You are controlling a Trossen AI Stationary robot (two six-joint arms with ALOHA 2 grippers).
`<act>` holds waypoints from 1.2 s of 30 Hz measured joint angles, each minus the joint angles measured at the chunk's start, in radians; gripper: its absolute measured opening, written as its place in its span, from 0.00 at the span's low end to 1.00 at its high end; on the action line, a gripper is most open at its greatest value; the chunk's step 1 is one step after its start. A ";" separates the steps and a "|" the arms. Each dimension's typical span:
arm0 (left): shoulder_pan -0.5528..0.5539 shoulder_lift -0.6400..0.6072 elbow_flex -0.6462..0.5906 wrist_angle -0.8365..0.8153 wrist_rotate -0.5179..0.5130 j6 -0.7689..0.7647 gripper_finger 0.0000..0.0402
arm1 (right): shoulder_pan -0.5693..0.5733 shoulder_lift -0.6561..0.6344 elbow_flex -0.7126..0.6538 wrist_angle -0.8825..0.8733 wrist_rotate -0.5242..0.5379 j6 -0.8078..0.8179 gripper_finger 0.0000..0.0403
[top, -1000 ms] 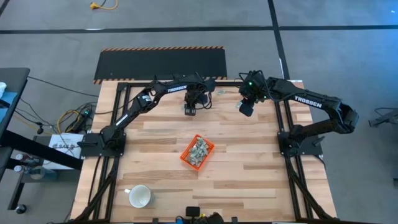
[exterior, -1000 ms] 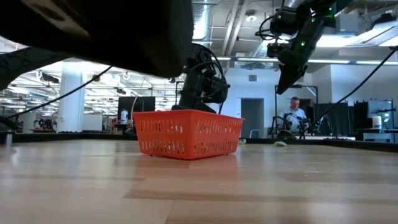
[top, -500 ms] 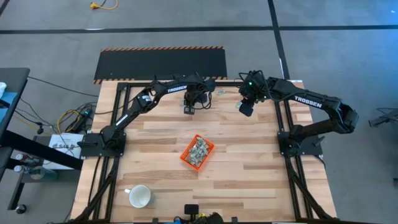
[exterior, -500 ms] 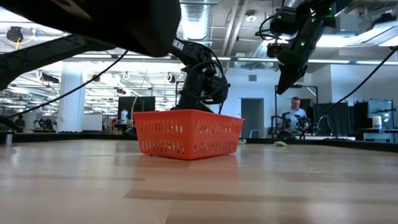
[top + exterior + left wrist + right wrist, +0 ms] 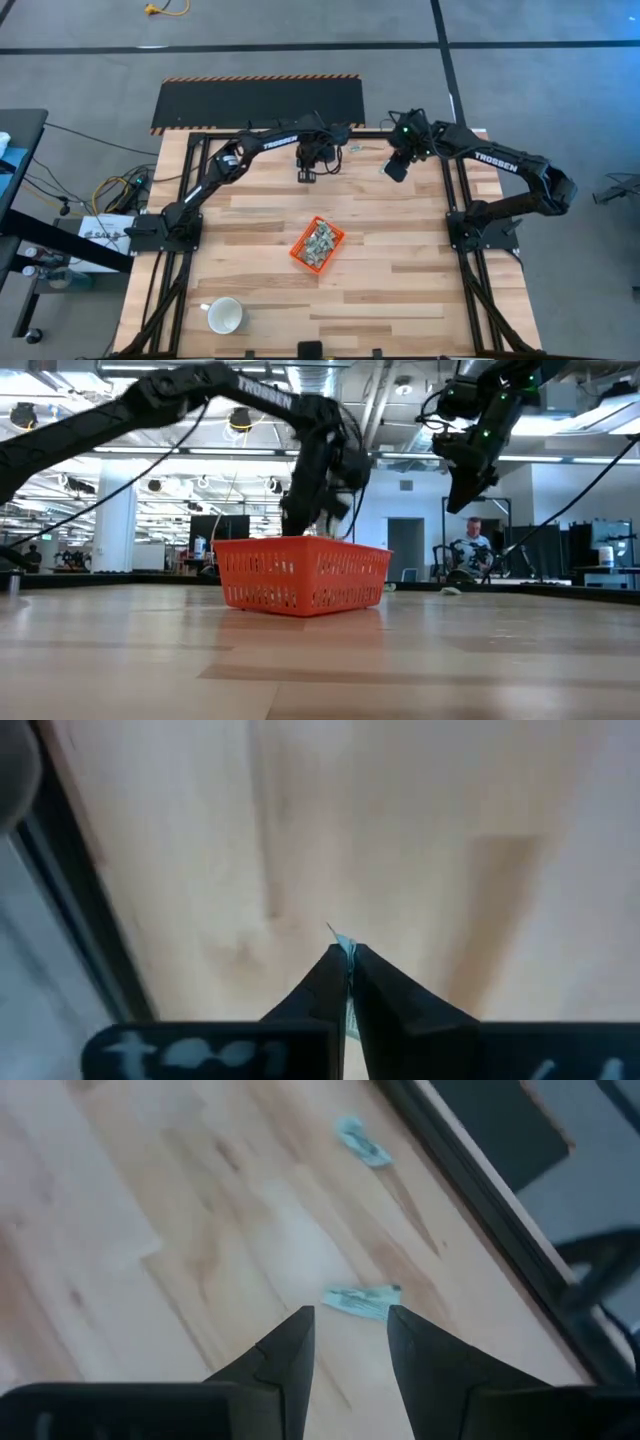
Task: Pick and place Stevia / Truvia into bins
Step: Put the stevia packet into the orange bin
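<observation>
The left gripper point(image 5: 348, 956) has snapped shut since a moment ago, and the left arm has lifted up, so it no longer fills the top of the low view. It now pinches one small packet point(image 5: 346, 946) between its fingertips. Only a thin edge and a corner of the packet stick out past the tips, so its long side seems to run along the fingers.

The orange basket point(image 5: 317, 245) sits in the middle of the table point(image 5: 400, 260), turned at a slant, with a heap of packets point(image 5: 320, 240) inside. The left gripper point(image 5: 306, 176) is above the table beyond the basket, near the far edge.

The right gripper point(image 5: 349, 1330) is farther along that far edge, fingers apart and holding nothing. Just past its fingertips one packet point(image 5: 360, 1300) lies flat, long side crossing between the fingers. Another packet point(image 5: 362, 1142) lies farther off, slanted. A white mug point(image 5: 224, 316) lies near the front edge, away from the basket.
</observation>
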 joint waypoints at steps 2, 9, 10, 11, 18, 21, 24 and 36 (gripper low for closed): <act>-0.019 -0.042 0.000 0.003 0.057 -0.019 0.00 | -0.029 0.001 0.000 -0.011 -0.001 0.025 0.30; -0.109 -0.196 0.000 0.092 0.327 0.007 0.00 | -0.132 0.082 0.000 -0.060 -0.004 0.000 0.30; -0.124 -0.209 0.000 0.104 0.369 0.020 0.00 | -0.144 0.105 0.000 -0.060 -0.006 0.008 0.30; -0.139 -0.219 0.000 0.111 0.407 0.035 0.00 | -0.155 0.128 0.000 -0.060 -0.009 0.019 0.30; -0.256 -0.235 -0.051 0.125 0.462 0.064 0.00 | -0.187 0.259 0.000 -0.060 -0.011 0.139 0.30; -0.304 -0.235 -0.118 0.172 0.402 0.059 0.00 | -0.187 0.276 0.000 -0.054 -0.011 0.159 0.30; -0.346 -0.233 -0.175 0.197 0.344 0.025 0.00 | -0.186 0.276 0.000 -0.037 -0.008 0.187 0.30; -0.444 -0.397 -0.555 0.521 0.220 -0.096 0.00 | -0.183 0.276 0.000 0.002 -0.051 0.245 0.30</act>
